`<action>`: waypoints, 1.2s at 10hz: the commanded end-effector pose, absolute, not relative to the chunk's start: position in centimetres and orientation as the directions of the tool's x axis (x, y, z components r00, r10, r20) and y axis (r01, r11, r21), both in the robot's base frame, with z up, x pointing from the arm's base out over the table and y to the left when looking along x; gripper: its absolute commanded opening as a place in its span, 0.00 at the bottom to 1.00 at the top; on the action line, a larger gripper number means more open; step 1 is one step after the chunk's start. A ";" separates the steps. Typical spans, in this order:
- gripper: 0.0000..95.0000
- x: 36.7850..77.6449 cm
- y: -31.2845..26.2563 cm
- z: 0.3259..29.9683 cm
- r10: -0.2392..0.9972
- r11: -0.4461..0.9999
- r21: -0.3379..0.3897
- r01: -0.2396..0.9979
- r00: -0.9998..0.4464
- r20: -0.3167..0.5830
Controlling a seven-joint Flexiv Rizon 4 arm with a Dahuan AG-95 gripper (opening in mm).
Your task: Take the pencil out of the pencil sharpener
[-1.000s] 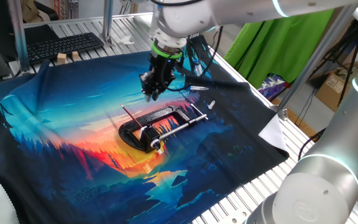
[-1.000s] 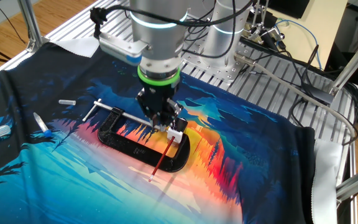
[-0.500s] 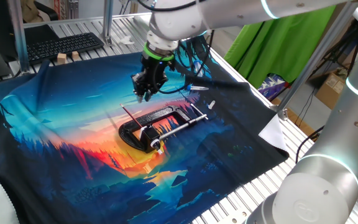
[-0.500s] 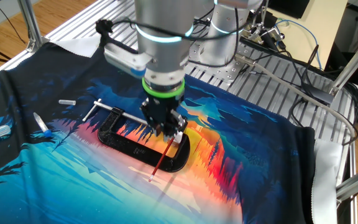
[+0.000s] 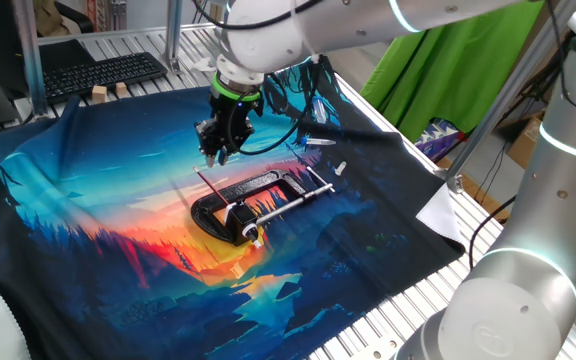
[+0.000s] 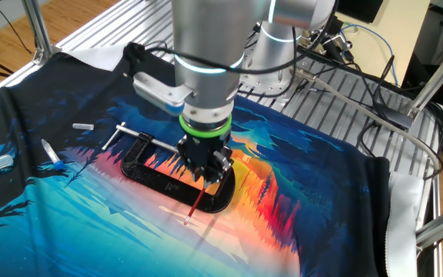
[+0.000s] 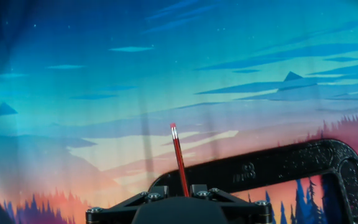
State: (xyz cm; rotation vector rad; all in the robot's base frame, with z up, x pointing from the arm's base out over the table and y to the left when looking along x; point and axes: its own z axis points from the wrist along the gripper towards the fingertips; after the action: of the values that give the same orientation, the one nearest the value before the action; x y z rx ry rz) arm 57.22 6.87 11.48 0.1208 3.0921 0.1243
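The black two-finger end effector (image 5: 214, 152) hangs above the tabletop (image 5: 388, 300), which is covered by a printed cloth showing a blue sky, orange sunset and dark pine trees (image 5: 88, 240). It sits over the far part of the cloth, just above the free end of the thin, straight, dark red pencil (image 5: 211, 189). In the other fixed view the end effector (image 6: 204, 174) blocks the upper part of the pencil (image 6: 196, 206), and only the lower red length shows, slanting down toward the near edge. The fingers are slightly apart; no contact with the pencil is visible.

The pencil stands tilted, its lower end seated at the black C-shaped clamp-like body (image 5: 230, 210) that lies flat near the middle of the cloth. A small white block (image 5: 251, 233) sits at the near end of that body, and a silver metal rod (image 5: 293, 201) runs along its open side to a short crossbar. In the hand view the pencil (image 7: 179, 160) rises from the bottom centre with its eraser end pointing up, and the black clamp body (image 7: 278, 165) curves off to the right.

A black keyboard (image 5: 98, 72) rests at the far left corner of the tabletop, and small white pieces (image 5: 339, 167) lie on the cloth toward the right edge.
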 end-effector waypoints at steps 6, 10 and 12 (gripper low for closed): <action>0.20 58.1 6.7 8.5 0.078 0.994 0.083 0.074 -0.996 -0.050; 0.20 57.9 6.7 8.4 0.079 0.994 0.082 0.074 -0.996 -0.049; 0.20 57.9 6.7 8.3 0.077 0.994 0.084 0.072 -0.996 -0.048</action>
State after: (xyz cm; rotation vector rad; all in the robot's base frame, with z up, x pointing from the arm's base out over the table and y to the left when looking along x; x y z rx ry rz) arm 57.90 6.73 8.31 0.1148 3.0839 0.1287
